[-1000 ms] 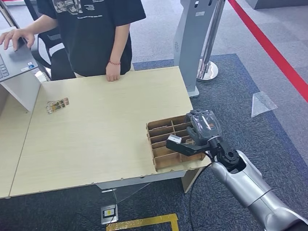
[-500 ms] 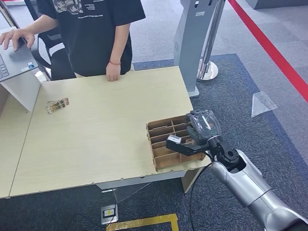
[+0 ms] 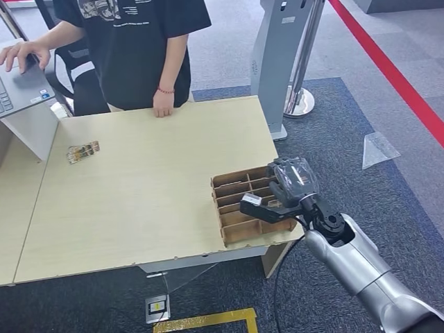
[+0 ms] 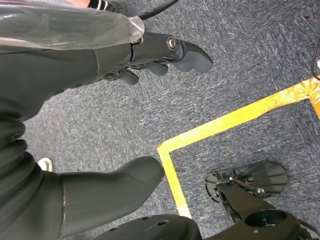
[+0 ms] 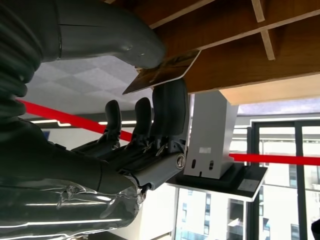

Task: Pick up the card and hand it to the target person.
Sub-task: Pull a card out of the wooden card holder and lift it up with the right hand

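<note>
Nothing has moved: right hand (image 3: 285, 198) pinches the card (image 5: 166, 71) over the cardboard tray (image 3: 233, 189).

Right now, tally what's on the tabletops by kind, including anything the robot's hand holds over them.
Cards: 2, one pinched in the right hand as a pale flat card, one small patterned card lying on the light wooden table.
Brown cardboard divider trays: 1.
Grey laptops: 1.
Person's hands resting: 2.
Total: 6.
</note>
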Controlling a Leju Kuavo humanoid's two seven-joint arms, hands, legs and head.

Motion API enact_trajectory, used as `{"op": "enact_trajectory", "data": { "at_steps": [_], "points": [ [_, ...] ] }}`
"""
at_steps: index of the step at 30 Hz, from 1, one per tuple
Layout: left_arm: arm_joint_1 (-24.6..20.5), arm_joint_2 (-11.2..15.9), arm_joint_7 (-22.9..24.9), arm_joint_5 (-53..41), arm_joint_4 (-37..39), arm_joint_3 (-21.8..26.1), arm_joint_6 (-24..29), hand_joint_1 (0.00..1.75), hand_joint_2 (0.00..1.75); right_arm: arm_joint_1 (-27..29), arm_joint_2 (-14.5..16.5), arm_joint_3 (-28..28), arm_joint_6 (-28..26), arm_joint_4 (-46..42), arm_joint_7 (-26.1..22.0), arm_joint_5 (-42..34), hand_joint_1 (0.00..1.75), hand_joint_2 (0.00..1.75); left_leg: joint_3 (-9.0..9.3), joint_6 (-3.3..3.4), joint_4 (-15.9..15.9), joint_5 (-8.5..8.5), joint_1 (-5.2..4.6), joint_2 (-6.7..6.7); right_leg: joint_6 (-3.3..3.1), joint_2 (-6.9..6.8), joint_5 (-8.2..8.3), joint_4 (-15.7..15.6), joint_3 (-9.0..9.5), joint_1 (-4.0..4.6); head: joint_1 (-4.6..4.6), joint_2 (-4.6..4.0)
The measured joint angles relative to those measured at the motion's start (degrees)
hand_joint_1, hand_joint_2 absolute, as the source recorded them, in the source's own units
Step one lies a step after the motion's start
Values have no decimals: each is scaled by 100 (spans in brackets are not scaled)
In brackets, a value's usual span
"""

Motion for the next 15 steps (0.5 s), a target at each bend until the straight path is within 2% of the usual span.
{"op": "enact_trajectory", "data": {
  "at_steps": [15],
  "points": [
    [0,-1,0,0,0,-33,-36,0,175,-174,4,-19,111,180,-22,-73,105,175,-1,0,0,0,0,0,0,0,0,0,0,0,0,0]
  ]
}}
